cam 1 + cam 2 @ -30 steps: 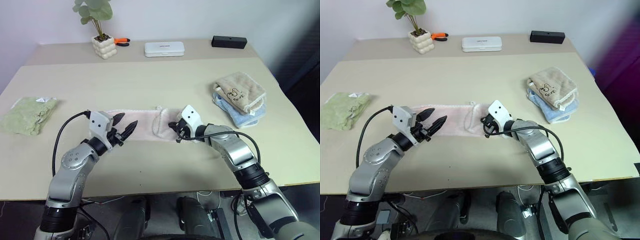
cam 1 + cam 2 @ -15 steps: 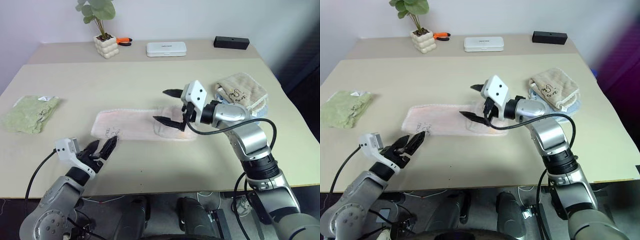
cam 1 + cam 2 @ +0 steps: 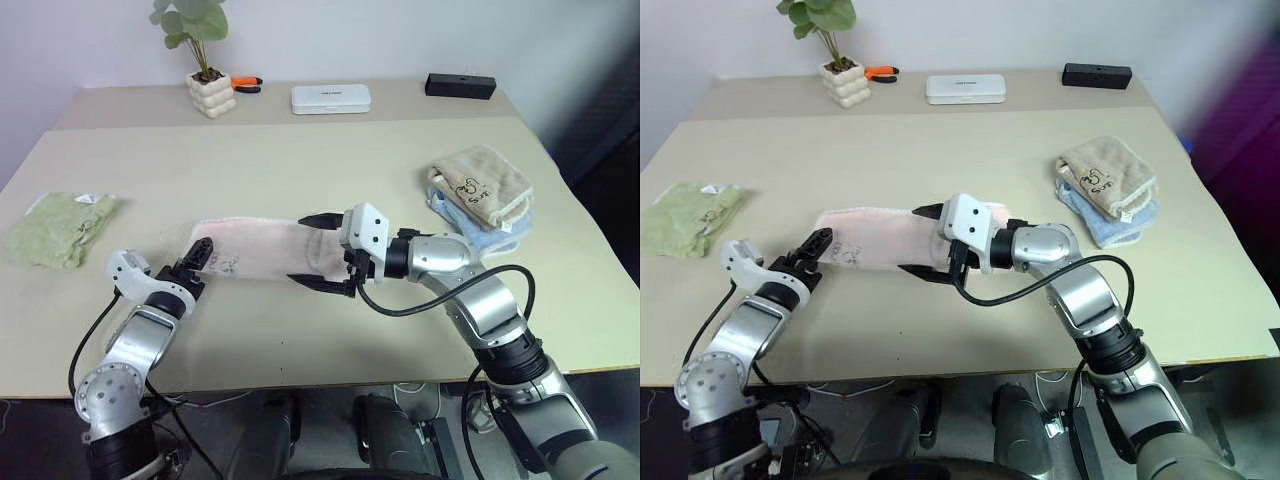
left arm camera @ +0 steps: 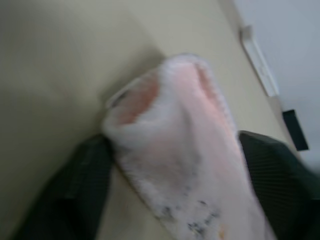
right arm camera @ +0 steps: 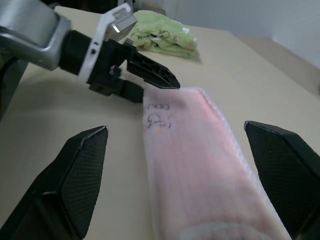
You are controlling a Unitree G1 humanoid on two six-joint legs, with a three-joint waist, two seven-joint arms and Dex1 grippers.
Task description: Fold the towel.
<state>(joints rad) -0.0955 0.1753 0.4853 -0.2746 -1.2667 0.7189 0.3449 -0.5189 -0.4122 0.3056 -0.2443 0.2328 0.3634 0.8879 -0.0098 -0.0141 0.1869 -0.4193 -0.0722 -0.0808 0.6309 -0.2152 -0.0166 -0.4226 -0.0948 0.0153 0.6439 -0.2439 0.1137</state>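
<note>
The pale pink towel lies as a long strip across the middle of the table, with a small dark motif near its left end. My left gripper is at that left end. In the left wrist view its fingers are either side of the bunched towel, still open but closing. My right gripper hovers over the towel's right part, pointing left. It is open wide, and in the right wrist view the towel runs between its fingers untouched. That view also has the left gripper.
A light green towel lies at the left edge. A beige towel rests on a folded blue one at the right. Along the back stand a plant pot, orange pliers, a white case and a black box.
My right gripper opened, lifted off the towel's right end and swung left over it. My left gripper left the towel, dropped to the near left, then came back to its left end.
</note>
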